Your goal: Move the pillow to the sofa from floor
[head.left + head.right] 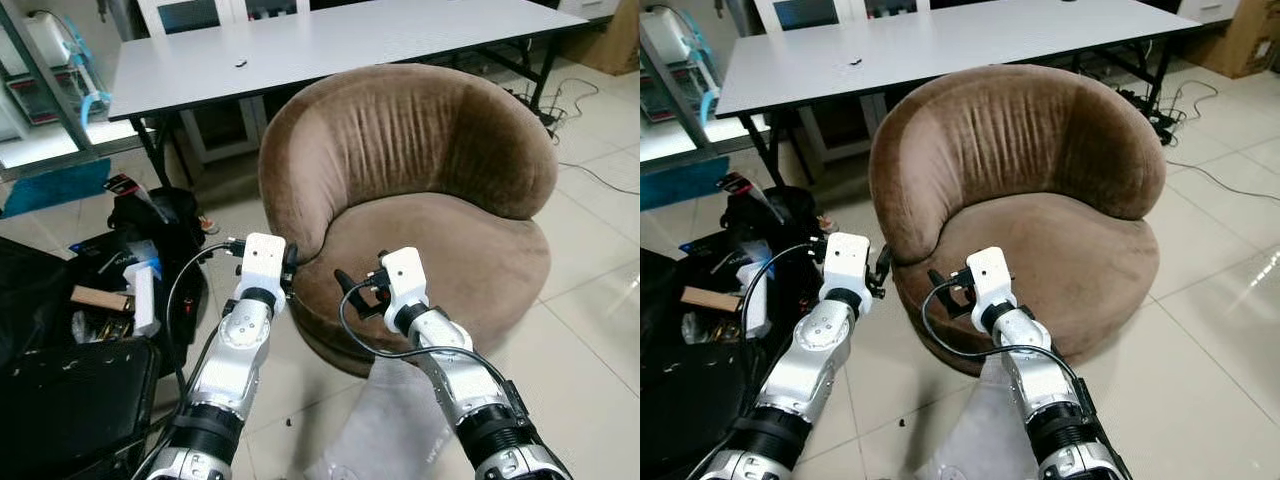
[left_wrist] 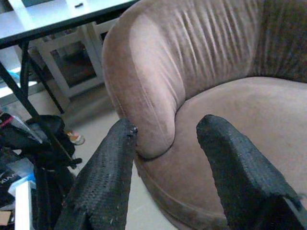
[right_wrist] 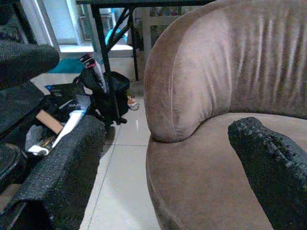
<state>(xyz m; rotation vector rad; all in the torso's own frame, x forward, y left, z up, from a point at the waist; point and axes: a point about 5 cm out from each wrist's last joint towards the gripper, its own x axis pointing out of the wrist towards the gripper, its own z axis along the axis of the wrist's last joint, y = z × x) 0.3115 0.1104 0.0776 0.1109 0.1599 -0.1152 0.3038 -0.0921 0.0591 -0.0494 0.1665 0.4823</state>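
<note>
Head view: I see the grey pillow [image 1: 385, 430] on the floor [image 1: 590, 330] under my right arm, in front of the brown sofa [image 1: 420, 190]; left wrist: left tool [image 2: 165, 143] gapes empty at the sofa's armrest; right wrist: right tool [image 3: 163, 143] spread wide, empty, so pickup hasn't begun.
</note>
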